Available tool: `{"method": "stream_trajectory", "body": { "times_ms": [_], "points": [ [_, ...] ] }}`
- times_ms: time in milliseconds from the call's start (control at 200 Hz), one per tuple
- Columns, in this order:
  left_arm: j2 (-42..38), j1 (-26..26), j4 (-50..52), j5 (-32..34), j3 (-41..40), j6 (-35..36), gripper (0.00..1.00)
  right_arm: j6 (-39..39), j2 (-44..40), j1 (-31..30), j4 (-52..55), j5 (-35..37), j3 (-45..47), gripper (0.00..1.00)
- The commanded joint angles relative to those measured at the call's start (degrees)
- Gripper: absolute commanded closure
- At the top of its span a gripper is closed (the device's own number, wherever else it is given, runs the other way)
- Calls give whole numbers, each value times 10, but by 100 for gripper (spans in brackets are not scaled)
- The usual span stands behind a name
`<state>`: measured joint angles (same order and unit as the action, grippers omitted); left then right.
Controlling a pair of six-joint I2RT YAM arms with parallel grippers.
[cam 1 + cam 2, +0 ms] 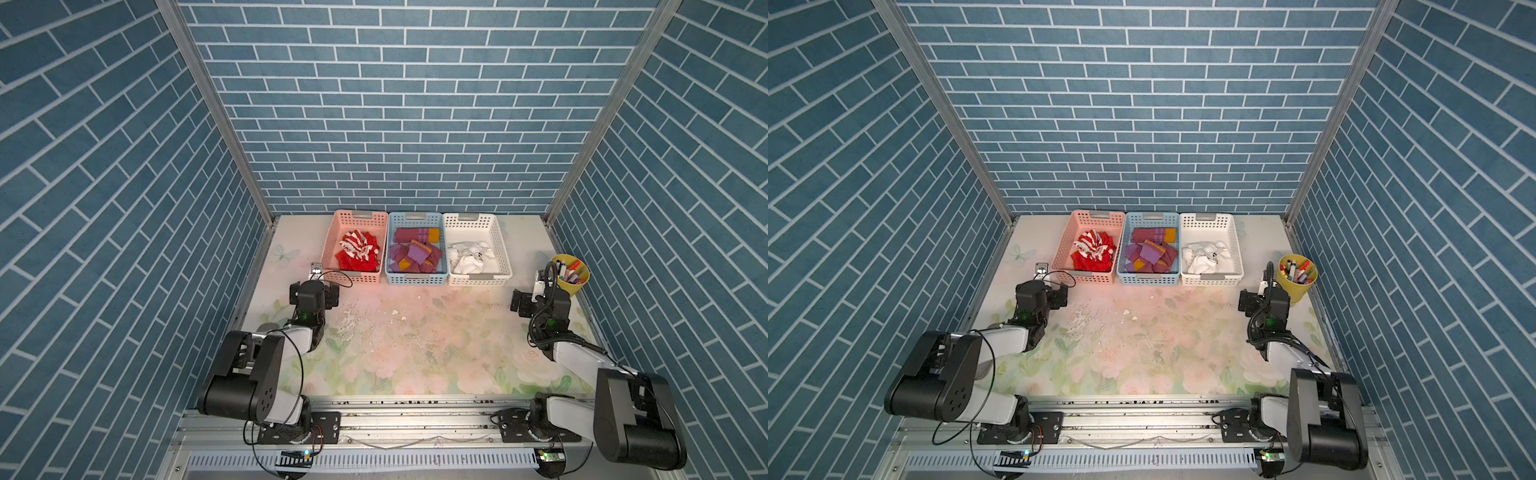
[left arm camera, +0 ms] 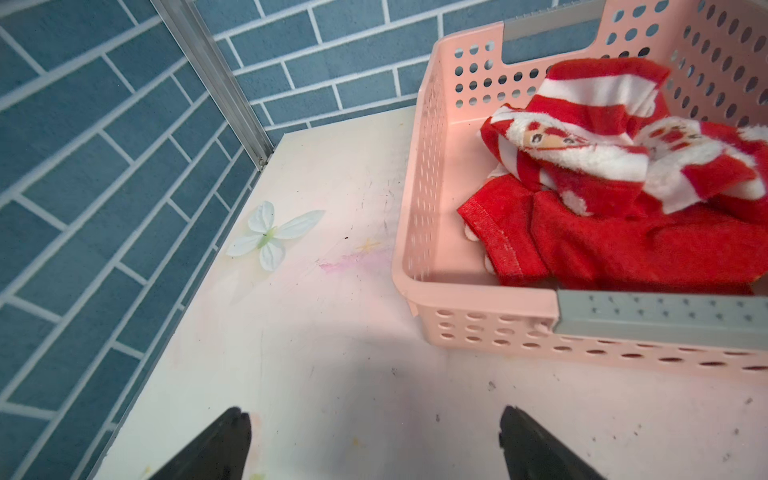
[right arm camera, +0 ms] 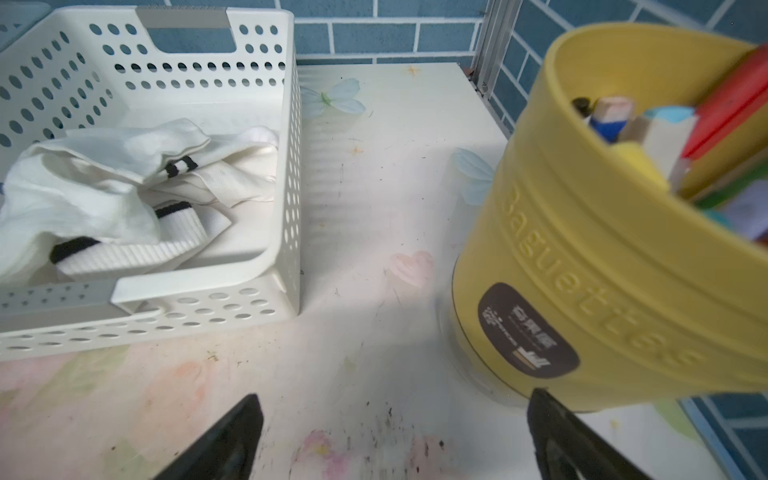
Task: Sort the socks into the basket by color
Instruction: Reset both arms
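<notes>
Both top views | your red socks point(image 1: 358, 250), purple socks point(image 1: 414, 254), white socks point(image 1: 468, 258) lie sorted in three baskets point(image 1: 417, 279) at the surface's point(image 1: 415, 336) far edge | none loose: task looks done | left claw point(image 2: 374, 411) and right claw point(image 3: 395, 394) wide, empty.

Yellow cup point(image 1: 577, 290): stood upright at the right edge of both top views, with embossed lettering on its wall.
Markers point(image 1: 570, 271): stood bunched inside the cup, in several colours.
Table point(image 1: 415, 345): had a pale floral cover, scuffed and flecked around mid-frame.
Butterfly print point(image 1: 284, 252): was pale, on the table left of centre.
Walls point(image 1: 407, 104): were blue brick pattern, filling the upper frame and both sides.
</notes>
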<state>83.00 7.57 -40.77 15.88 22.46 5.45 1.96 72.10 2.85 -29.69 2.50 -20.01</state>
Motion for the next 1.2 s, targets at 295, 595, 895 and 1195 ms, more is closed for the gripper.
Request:
{"method": "stream_trajectory", "body": {
  "times_ms": [295,595,895,1195],
  "points": [
    [33,-32,-60,-70,1,-4,0,-15,154,30,-203,-190,-15,1],
    [30,-37,-47,-74,6,-10,0,-18,154,31,-189,-189,-21,1],
    [30,-38,-46,-74,6,-10,0,-18,154,31,-189,-190,-21,1],
    [29,-38,-46,-74,6,-10,0,-18,153,31,-190,-190,-21,1]
  ]
}}
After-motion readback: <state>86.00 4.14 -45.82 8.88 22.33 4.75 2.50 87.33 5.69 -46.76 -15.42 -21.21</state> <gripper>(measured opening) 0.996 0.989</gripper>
